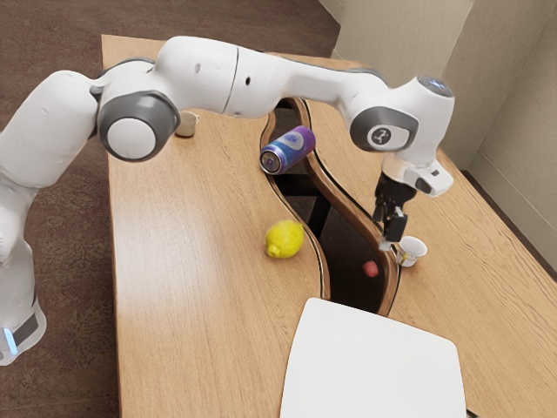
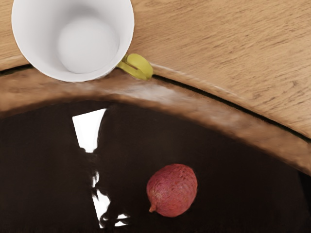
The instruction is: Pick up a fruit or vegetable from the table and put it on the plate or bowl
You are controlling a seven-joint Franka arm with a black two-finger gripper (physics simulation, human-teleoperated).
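- While the claw (image 1: 392,236) hangs low over the dark glossy strip (image 1: 345,246) that winds through the wooden table (image 1: 191,287), it carries nothing that I can see; whether it is open or closed I cannot tell.
- Just beside the claw, toward the exterior view's right, a white cup (image 1: 412,251) stands upright on the wood at the strip's edge. The wrist view looks down into the cup (image 2: 73,39), which has a yellow handle (image 2: 136,66).
- Below the claw, a small red fruit (image 1: 371,269) lies on the dark strip (image 2: 48,170), near the cup but apart from it. In the wrist view the fruit (image 2: 172,190) rests alone on the shiny surface.
- A lemon (image 1: 285,239) sits on the wood just across the strip, toward the exterior view's left.
- A white square plate (image 1: 370,366) lies at the table's near edge, close to the strip's end and apart from both fruits.
- Farther back, a purple and blue can (image 1: 287,149) lies on its side at the strip.
- A second cup (image 1: 185,124) stands behind the arm.
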